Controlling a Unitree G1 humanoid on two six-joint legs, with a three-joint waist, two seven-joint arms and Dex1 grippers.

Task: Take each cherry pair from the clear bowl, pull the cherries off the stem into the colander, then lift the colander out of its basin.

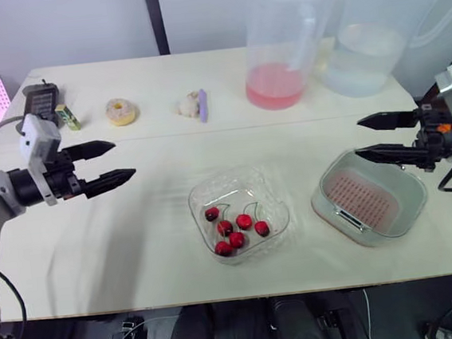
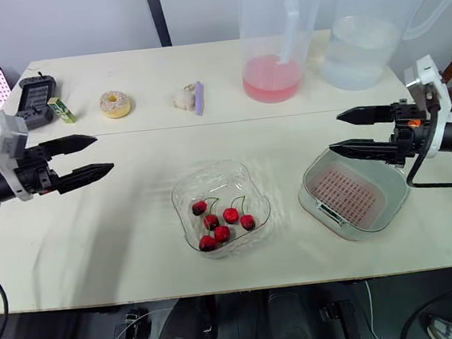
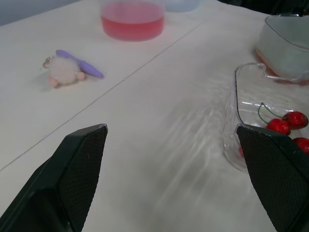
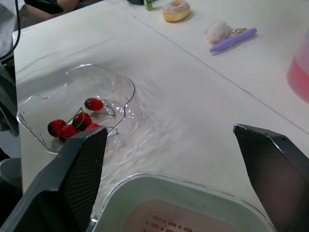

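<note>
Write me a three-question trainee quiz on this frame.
1. True or false: the colander already holds cherries.
2. The left gripper holds: A) a cherry pair, B) nothing, C) a bare stem.
3. Which gripper hovers closer to the colander?

Key: 1. False; all lie in the clear bowl. 2. B; its fingers are open. 3. The right gripper.

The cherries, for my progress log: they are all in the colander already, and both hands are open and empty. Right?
No. The left eye view shows the cherries in the clear bowl; the colander holds none. The left hand and right hand are indeed open and empty.
</note>
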